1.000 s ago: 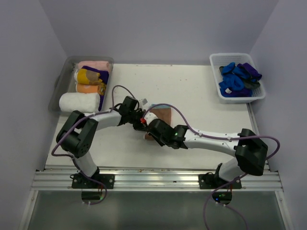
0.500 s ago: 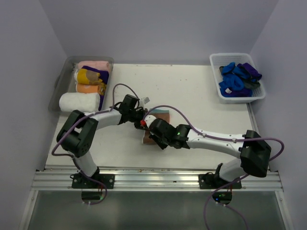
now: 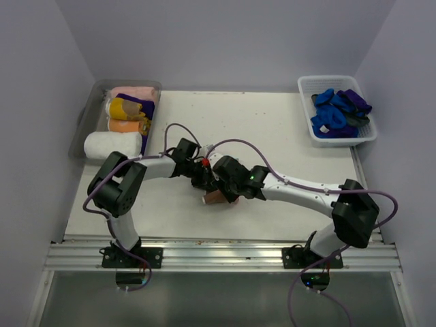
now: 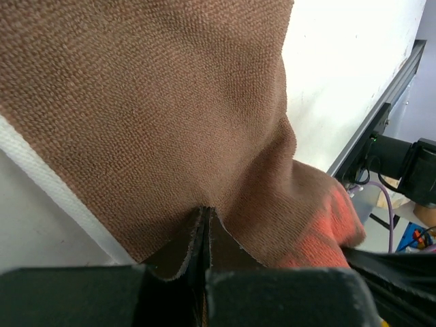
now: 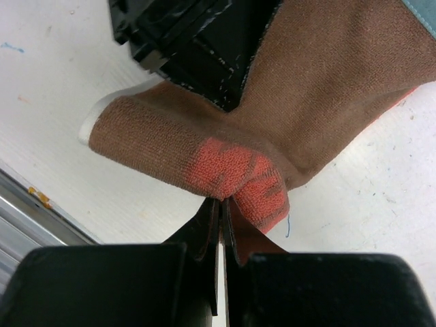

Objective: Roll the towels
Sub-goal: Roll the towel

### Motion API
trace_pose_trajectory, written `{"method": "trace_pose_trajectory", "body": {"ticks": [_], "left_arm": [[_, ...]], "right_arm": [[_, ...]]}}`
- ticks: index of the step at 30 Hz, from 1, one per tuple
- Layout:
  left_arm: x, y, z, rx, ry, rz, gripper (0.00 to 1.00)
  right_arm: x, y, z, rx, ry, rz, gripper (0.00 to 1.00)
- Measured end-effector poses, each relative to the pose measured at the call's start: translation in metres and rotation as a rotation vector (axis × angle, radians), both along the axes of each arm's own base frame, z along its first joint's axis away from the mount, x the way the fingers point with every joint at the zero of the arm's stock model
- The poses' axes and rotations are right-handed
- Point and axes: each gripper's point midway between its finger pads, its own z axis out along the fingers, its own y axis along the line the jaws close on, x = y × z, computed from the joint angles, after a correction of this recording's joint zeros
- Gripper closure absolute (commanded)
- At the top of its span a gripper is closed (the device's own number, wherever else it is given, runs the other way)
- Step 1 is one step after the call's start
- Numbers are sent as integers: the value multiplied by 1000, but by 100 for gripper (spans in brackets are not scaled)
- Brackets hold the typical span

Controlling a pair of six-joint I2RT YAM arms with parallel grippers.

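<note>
A rust-brown towel (image 3: 217,198) lies bunched mid-table, mostly hidden under both wrists. My left gripper (image 3: 203,180) is shut on a pinch of its cloth (image 4: 170,122), which fills the left wrist view; the jaws meet at the left gripper (image 4: 206,212). My right gripper (image 3: 223,189) is shut on a folded edge of the same towel (image 5: 320,82), lit red beside the right gripper (image 5: 221,202). The left gripper's black body (image 5: 184,41) presses on the towel just beyond. More towels lie rolled in the tray and heaped in the basket.
A clear grey tray (image 3: 87,109) at the back left holds rolled pink (image 3: 137,92), mustard (image 3: 125,107), purple (image 3: 148,103), orange (image 3: 122,126) and white (image 3: 112,144) towels. A white slotted basket (image 3: 306,90) at the back right holds blue and purple towels (image 3: 335,112). A metal rail (image 3: 225,253) runs along the near edge.
The flat far part of the brown towel is now mostly hidden under the wrists. Both wrists turned slightly; both stayed shut.
</note>
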Motion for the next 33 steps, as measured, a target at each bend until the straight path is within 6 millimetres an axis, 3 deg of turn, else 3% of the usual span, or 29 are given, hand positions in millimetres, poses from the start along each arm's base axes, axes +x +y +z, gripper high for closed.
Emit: {"method": "trace_pose_trajectory", "body": {"ticks": [12,22,33], "left_arm": [[0,4,7,18,-22,-6,100],[10,7,34,39,-103,12,100],[18,34,54,99,-165,93,100]], "right_arm": [[20,-3,-26,-21,104,-57,100],[32,-7,-36,-14,149,-105,100],[44,-10,-50,-5,192,-137,100]]}}
